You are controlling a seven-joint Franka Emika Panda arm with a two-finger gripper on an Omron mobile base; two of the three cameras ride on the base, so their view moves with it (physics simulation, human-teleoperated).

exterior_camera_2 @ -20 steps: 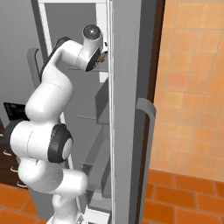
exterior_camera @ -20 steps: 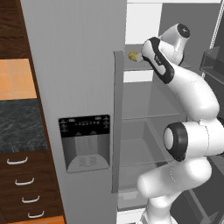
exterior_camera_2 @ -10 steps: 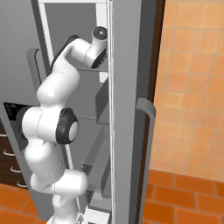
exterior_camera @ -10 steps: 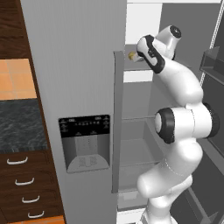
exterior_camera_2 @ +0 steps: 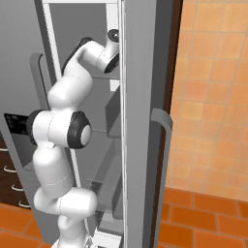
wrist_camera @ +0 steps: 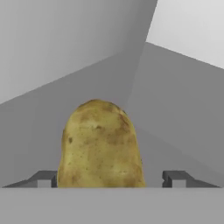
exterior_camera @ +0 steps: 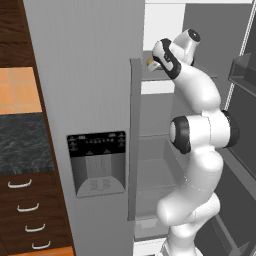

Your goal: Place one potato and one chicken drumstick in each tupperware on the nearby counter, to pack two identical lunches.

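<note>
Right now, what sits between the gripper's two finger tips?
In the hand view, the potato stands between the finger tips of the gripper. The left tip is beside it, while bare grey fridge surface shows between it and the right tip.

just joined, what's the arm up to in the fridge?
The arm is reaching up onto a high shelf of the open fridge for a potato. In the hand view the gripper is open with the potato between its fingers, the left one right beside it and the right one clear of it. Not gripped yet.
</note>
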